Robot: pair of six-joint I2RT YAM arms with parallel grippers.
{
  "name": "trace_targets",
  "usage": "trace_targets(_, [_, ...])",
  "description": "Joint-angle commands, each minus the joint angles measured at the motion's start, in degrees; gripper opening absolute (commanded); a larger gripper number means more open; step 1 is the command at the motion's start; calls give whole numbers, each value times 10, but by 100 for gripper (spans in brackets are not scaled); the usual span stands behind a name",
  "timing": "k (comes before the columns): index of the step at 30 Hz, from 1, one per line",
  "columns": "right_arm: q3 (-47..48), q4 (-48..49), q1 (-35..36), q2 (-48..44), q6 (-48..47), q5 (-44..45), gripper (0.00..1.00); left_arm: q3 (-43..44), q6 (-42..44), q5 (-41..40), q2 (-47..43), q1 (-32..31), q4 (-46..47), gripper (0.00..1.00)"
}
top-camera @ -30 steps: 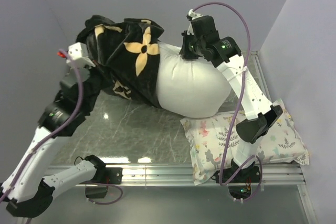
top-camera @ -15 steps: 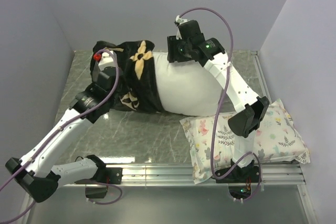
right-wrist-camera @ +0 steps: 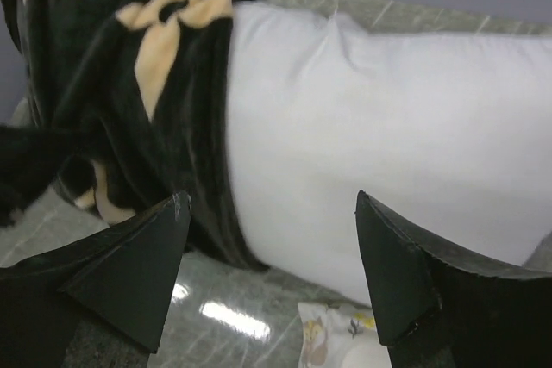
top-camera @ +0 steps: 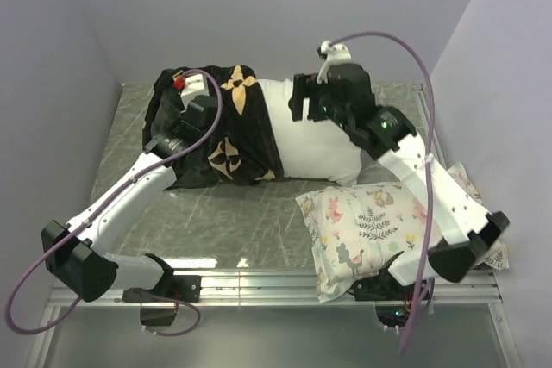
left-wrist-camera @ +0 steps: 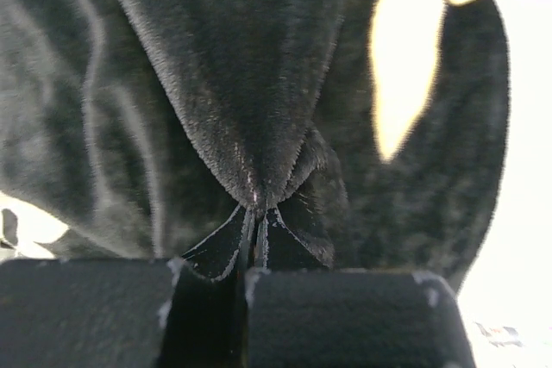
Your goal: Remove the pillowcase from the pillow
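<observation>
The black plush pillowcase (top-camera: pixel 226 140) with tan flowers is bunched over the left end of the plain white pillow (top-camera: pixel 315 140), which lies across the back of the table. More than half of the pillow is bare. My left gripper (top-camera: pixel 200 102) rests on top of the bunched fabric. In the left wrist view it (left-wrist-camera: pixel 256 213) is shut on a pinched fold of the pillowcase (left-wrist-camera: pixel 250 92). My right gripper (top-camera: pixel 304 108) hovers over the pillow's bare part. Its jaws (right-wrist-camera: pixel 272 200) stand wide open and hold nothing, with the pillow (right-wrist-camera: pixel 388 127) and the pillowcase edge (right-wrist-camera: pixel 129 84) beyond them.
A smaller white pillow (top-camera: pixel 379 221) with pastel animal and plant print lies at the front right, partly under my right arm. Its corner (right-wrist-camera: pixel 332 333) shows below the right gripper. The grey marble tabletop (top-camera: pixel 233 213) is walled on the left, back and right.
The pillow and pillowcase came down from mid-air onto the table. My right gripper opened, let go of the pillow and drew back. My left gripper stayed shut on the fabric and moved right.
</observation>
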Motion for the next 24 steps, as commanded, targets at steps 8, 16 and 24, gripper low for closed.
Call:
trace_targets(8, [-169, 145, 11, 97, 3, -5, 88, -22, 23, 48, -32, 62, 16, 0])
trace_targets(16, [-159, 164, 11, 192, 34, 6, 42, -63, 46, 130, -46, 93, 43, 0])
trace_targets(24, [-152, 156, 11, 188, 43, -16, 0, -53, 64, 150, -44, 58, 73, 69])
